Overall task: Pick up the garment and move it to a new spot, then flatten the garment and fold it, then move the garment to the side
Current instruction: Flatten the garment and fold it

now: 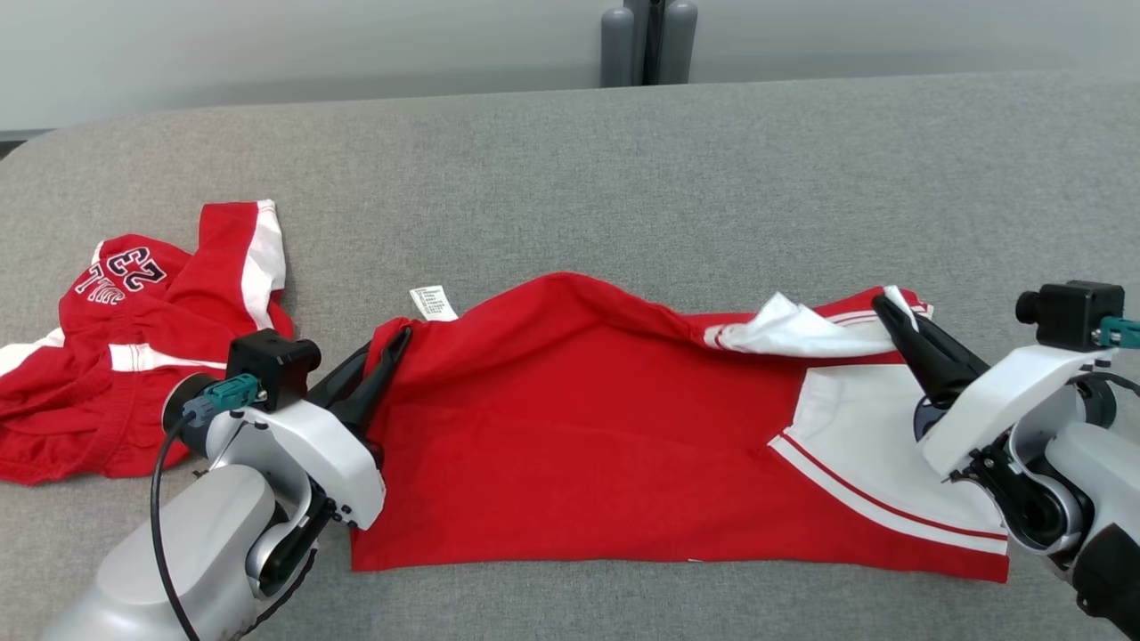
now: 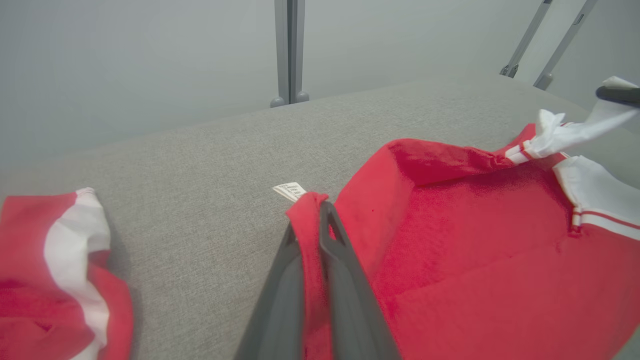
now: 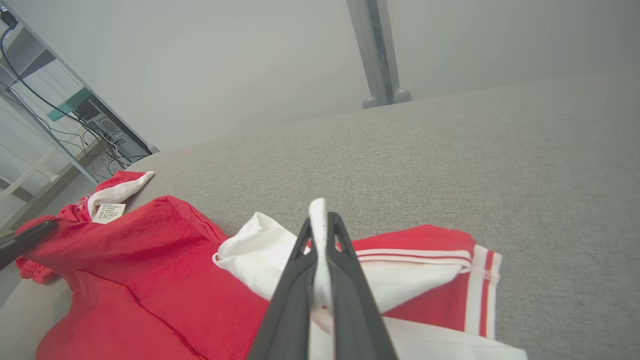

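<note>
A red garment [image 1: 570, 445] with white striped sleeves lies spread across the grey table [image 1: 623, 178], its far edge lifted and sagging between my two grippers. My left gripper [image 1: 399, 343] is shut on the garment's far left corner [image 2: 307, 210], next to a white care label [image 1: 433, 303]. My right gripper [image 1: 886, 307] is shut on white sleeve fabric [image 3: 318, 220] at the garment's far right. In the right wrist view the red body [image 3: 140, 280] stretches to the left. The near hem rests flat on the table.
A second red and white garment [image 1: 134, 347] printed with the number 23 lies crumpled at the table's left [image 2: 60, 280]. A grey post [image 1: 648, 43] stands behind the table's far edge. Shelving with cables [image 3: 55, 120] shows beyond the left end.
</note>
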`<state>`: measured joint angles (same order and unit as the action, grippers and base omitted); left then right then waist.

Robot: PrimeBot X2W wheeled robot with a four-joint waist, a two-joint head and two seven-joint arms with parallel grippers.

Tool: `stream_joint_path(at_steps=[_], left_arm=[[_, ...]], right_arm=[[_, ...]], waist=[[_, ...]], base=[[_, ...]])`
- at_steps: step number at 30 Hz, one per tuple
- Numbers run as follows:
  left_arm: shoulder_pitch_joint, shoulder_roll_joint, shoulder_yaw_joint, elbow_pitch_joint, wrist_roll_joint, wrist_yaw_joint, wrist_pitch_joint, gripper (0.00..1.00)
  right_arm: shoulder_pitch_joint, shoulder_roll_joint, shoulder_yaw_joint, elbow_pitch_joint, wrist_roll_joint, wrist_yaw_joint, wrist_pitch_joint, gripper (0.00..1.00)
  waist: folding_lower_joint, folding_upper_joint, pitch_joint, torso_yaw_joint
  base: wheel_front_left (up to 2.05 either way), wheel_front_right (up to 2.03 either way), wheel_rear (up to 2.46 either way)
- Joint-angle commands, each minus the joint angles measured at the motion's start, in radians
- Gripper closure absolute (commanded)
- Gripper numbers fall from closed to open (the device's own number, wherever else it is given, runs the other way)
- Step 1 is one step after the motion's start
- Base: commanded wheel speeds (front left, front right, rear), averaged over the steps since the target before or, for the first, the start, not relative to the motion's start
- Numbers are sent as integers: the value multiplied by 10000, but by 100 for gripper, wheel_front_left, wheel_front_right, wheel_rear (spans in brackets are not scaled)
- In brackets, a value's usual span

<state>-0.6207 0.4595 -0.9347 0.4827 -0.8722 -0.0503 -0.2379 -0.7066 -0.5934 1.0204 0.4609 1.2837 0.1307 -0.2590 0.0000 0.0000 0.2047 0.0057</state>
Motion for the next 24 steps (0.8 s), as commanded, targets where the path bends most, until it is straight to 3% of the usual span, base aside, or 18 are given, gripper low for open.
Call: stream_joint_path(at_steps=[1,11,16,24], left_arm=[[63,34,25,50,-45,90,-14,100],[508,218,-133,138,48,139,-48,100],[629,336,-29,474,15,480,-51,100],[697,301,-64,707,22,457,-83,100]], right_arm=[[148,-106,45,-72,116,3,-64,100],[854,-477,53,-590,333,3,-78,100],[1117,-387,-149,-545,212,3,-80,100],[1401,-274,-355,-440,79,3,-82,100]], waist=[[0,0,-59,-29],[0,0,-329,-143],[0,0,-332,-199],[0,0,-381,-193]], base=[[0,0,0],[0,0,0],[0,0,0],[0,0,0]])
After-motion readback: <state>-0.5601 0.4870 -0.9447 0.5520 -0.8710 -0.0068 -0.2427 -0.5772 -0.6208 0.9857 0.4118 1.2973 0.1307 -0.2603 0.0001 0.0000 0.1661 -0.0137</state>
